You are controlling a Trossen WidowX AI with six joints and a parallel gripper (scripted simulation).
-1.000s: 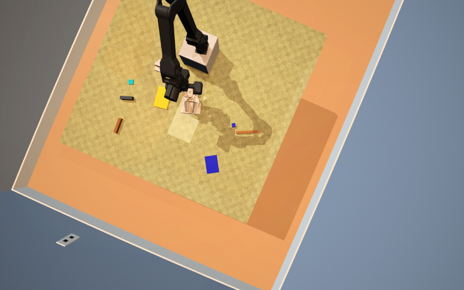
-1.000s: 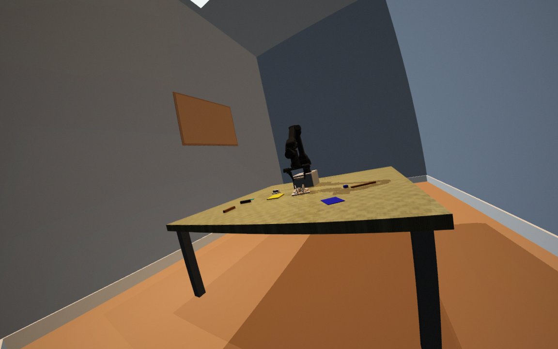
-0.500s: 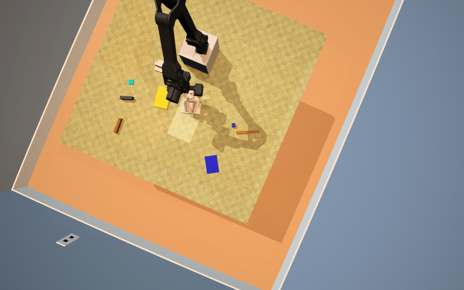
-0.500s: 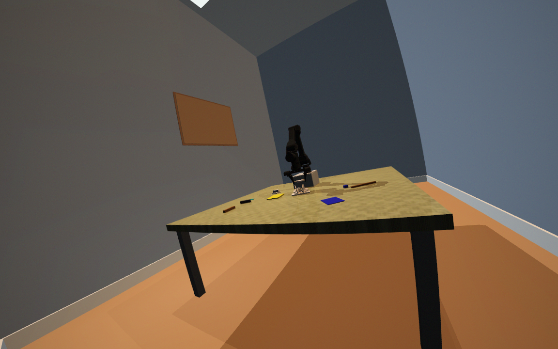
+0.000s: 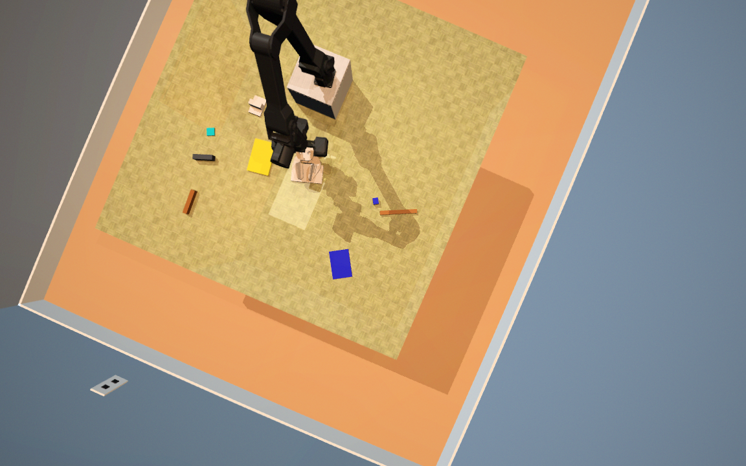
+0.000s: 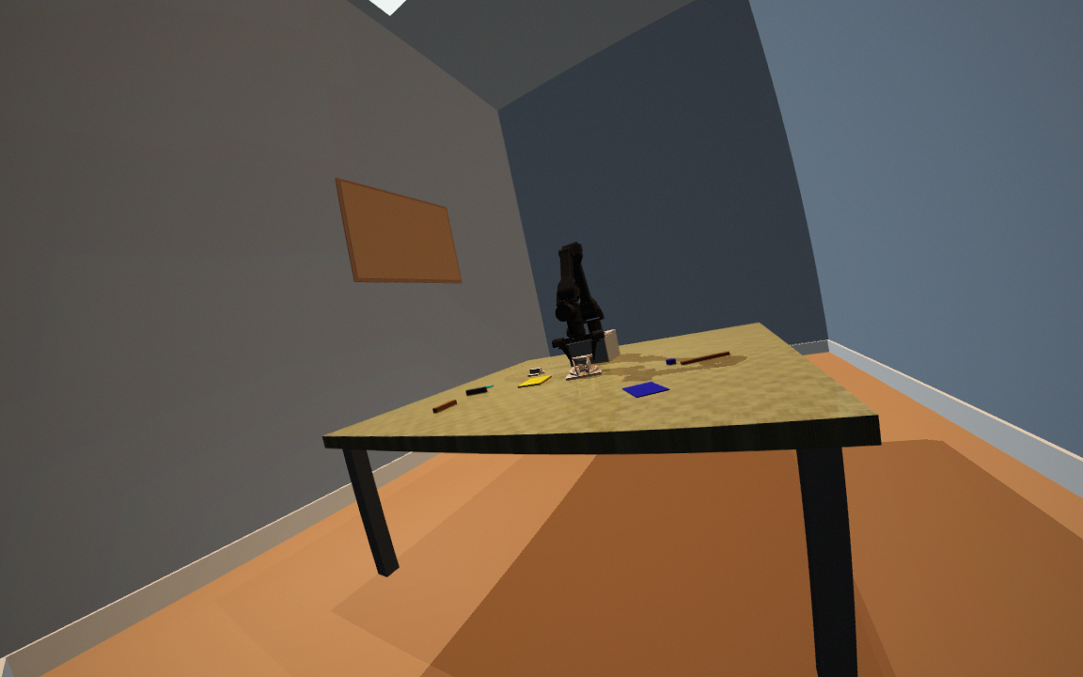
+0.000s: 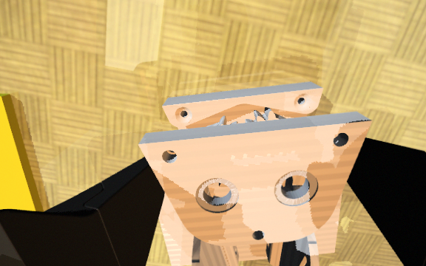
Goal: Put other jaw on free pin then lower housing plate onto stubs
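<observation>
My gripper is shut on the pale housing plate, one black finger at each side edge. The plate has two ringed bores and three small holes. In the wrist view it stands above and in front of the base plate, with a gap between them. Gear teeth show in that gap. Two jaws extend from under the held plate. The pins, stubs and most of the gears are hidden, so I cannot tell whether both jaws are seated.
A yellow pad lies beside the base. A pale block piece, teal cube, black bar and orange bar lie left. A blue pad, small blue cube and long orange stick lie right.
</observation>
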